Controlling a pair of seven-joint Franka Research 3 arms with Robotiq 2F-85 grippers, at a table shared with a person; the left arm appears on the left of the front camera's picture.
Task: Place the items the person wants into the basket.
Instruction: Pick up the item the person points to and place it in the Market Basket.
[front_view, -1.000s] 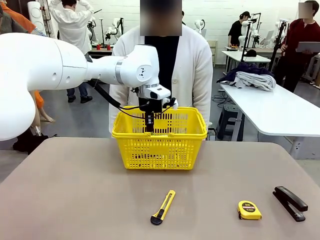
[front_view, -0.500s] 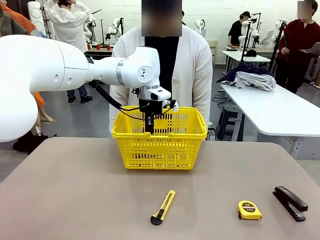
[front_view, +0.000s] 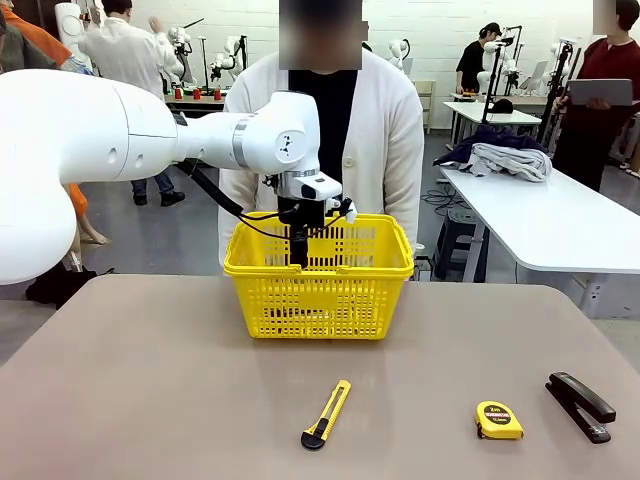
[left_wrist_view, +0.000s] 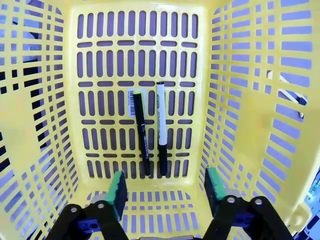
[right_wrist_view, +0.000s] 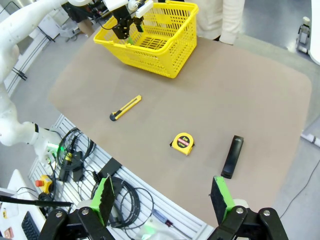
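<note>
The yellow basket (front_view: 320, 295) stands at the far side of the table in front of the person (front_view: 400, 130). My left gripper (front_view: 298, 256) hangs inside it, open (left_wrist_view: 165, 192) with nothing between its green pads. On the basket floor (left_wrist_view: 100, 60) lie the black pen with a yellow tip (left_wrist_view: 141, 131) and the white marker with a black cap (left_wrist_view: 161, 127), side by side. The yellow tape measure (front_view: 498, 420) lies near the table's front right. My right gripper (right_wrist_view: 162, 200) is open, high above the table's edge, far from the tape measure (right_wrist_view: 183, 142).
A yellow-and-black utility knife (front_view: 326, 414) lies at the front middle and a black stapler (front_view: 580, 405) at the front right. The basket's handles are folded down on its rim. Cables and gear sit below the table edge (right_wrist_view: 120, 200).
The left gripper's fingers have spread apart inside the basket. The arm has hardly moved, and the things on the table lie where they were.
</note>
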